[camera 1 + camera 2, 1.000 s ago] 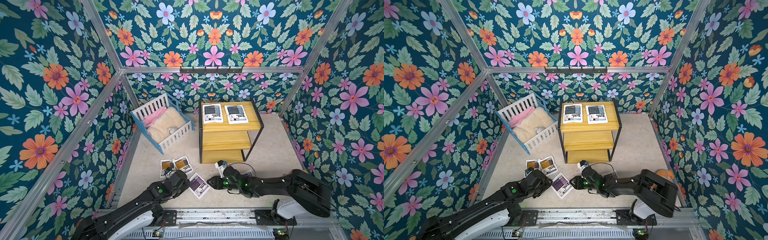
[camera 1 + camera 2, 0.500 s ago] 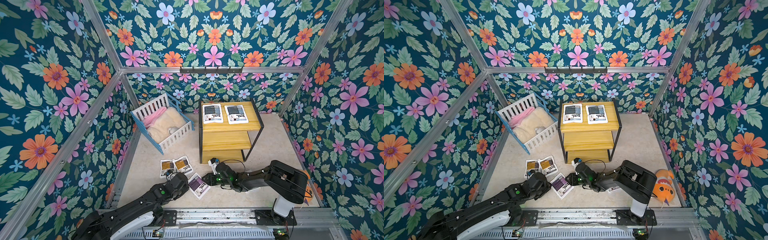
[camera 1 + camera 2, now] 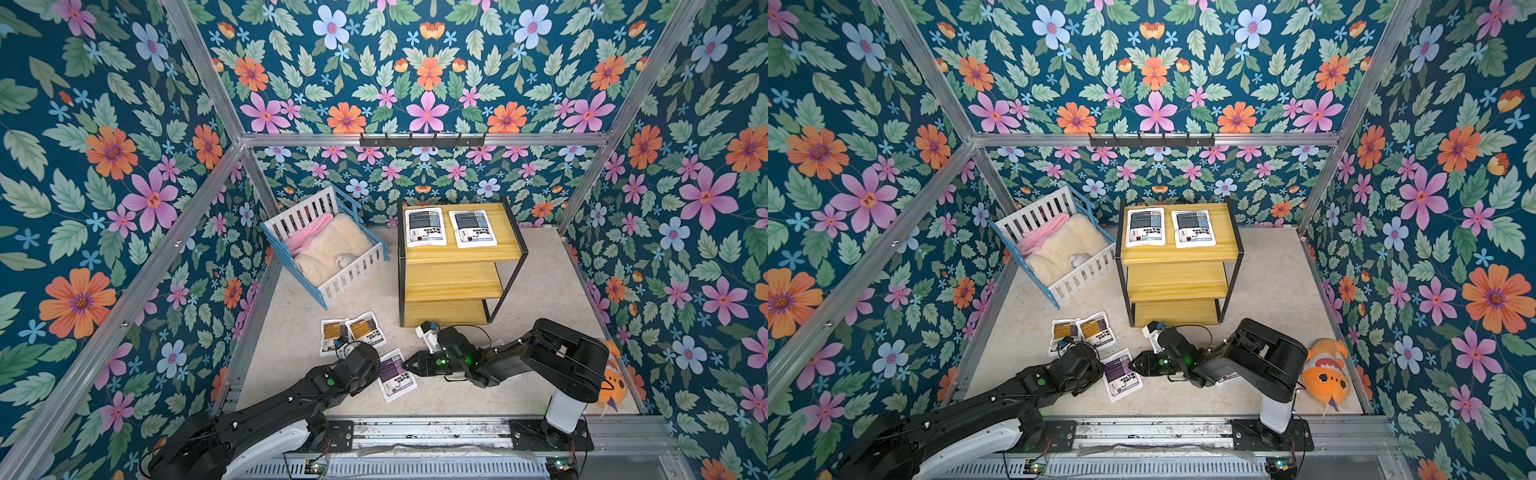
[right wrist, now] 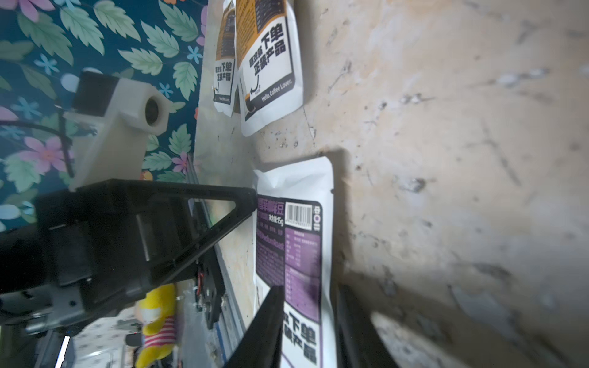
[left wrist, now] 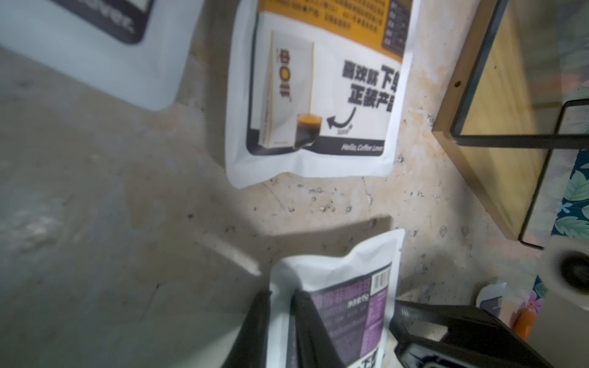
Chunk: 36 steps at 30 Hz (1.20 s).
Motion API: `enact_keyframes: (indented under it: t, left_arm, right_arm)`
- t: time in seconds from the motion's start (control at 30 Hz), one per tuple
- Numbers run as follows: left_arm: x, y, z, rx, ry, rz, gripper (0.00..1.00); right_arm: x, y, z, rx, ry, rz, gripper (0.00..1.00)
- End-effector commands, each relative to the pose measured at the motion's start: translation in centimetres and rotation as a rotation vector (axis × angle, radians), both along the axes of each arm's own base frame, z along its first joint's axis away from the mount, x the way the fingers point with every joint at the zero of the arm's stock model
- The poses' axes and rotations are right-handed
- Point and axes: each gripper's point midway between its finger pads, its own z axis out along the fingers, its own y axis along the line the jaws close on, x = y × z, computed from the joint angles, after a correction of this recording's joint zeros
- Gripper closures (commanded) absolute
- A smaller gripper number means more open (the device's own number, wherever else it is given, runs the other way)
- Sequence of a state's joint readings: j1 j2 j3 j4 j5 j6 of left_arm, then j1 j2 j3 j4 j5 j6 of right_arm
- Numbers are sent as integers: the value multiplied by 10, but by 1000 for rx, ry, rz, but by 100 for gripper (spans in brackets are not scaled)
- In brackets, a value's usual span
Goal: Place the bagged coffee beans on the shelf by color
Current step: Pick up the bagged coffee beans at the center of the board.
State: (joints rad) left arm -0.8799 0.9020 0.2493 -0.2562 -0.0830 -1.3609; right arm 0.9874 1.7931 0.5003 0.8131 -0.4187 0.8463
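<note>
Down on the speckled beige floor [image 3: 540, 291], between both arms, the purple pouch [image 3: 397, 376] lies glossy and flat. It is white-bordered, with a dark purple label, a barcode and bold black characters, and one end is creased. The left gripper [image 5: 282, 294] has its black jaws drawn narrow onto the pouch's white side margin. The right gripper [image 4: 309, 288] stands partly open, one jaw over the label, the other just off the edge; contact is unclear. Two yellow-brown pouches [image 3: 366, 330] overlap nearby. Two blue-grey pouches [image 3: 424, 227] lie side by side atop the yellow wooden shelf [image 3: 453, 286].
</note>
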Motion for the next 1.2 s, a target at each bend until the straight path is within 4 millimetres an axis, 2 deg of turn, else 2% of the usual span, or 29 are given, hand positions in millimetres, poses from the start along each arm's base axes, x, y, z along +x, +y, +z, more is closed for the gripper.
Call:
enact_keyframes:
  t: [0.0, 0.1, 0.4, 0.6, 0.83, 0.93, 1.03, 1.1, 1.17]
  left_arm:
    - [-19, 24, -21, 116, 85, -12, 81]
    - [-21, 26, -24, 123, 89, -9, 82]
    - [-25, 30, -33, 135, 107, -8, 86]
    - [-26, 31, -34, 139, 112, -10, 87]
    - [-26, 31, -33, 134, 106, -3, 87]
    - [-26, 31, -33, 135, 106, -4, 87]
    - [-26, 31, -33, 136, 106, -4, 87]
    - [-25, 31, -33, 136, 104, -6, 87]
    - [-25, 32, -33, 136, 105, -4, 87]
  right_arm:
    - [3, -5, 6, 65, 62, -37, 67]
    - [4, -9, -3, 19, 68, -48, 68]
    - [3, -1, -6, 27, 111, -35, 71]
    - [4, 4, 2, 64, 117, -32, 81]
    - [-3, -2, 23, 159, 135, -43, 82]
    - [-5, -3, 29, 192, 141, -45, 86]
    - [-5, -4, 29, 197, 150, -56, 84]
    - [-3, -6, 20, 165, 157, -75, 79]
    - [-2, -6, 14, 144, 162, -80, 79]
